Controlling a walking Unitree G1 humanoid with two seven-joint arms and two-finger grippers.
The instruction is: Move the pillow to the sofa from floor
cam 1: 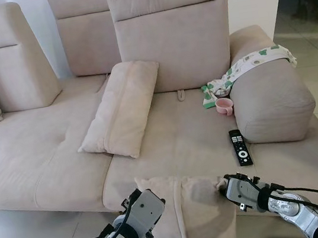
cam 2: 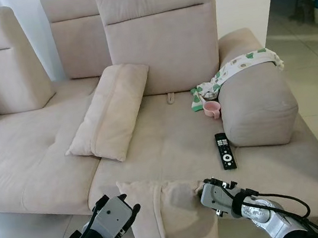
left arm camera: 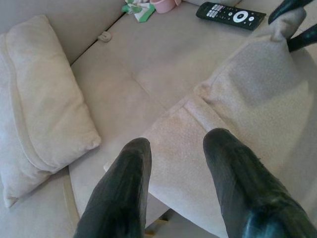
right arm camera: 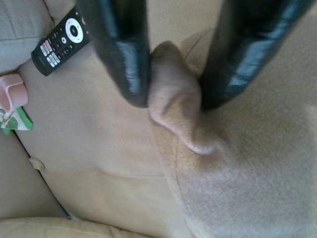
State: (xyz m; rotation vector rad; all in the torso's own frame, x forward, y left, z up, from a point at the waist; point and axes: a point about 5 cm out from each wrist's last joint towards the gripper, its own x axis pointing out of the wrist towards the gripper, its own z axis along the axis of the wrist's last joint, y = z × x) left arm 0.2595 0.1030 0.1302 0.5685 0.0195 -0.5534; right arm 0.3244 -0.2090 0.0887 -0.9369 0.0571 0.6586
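right wrist view: right hand [right arm camera: 173, 94] pinches pillow [right arm camera: 247, 168] corner.

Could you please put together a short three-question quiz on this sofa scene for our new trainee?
1. True or false: the right gripper is pinching a corner of the held pillow.
2. What lies on the sofa seat nearest the armrest? A) a book B) a black remote C) a shoe
3. Fill in: the left gripper has its fingers ___ at the pillow's other upper corner, spread over the fabric.

Key
1. True; the cloth is bunched between its two black fingers.
2. B; the pink cup and the green-patterned cloth are further back.
3. Open.
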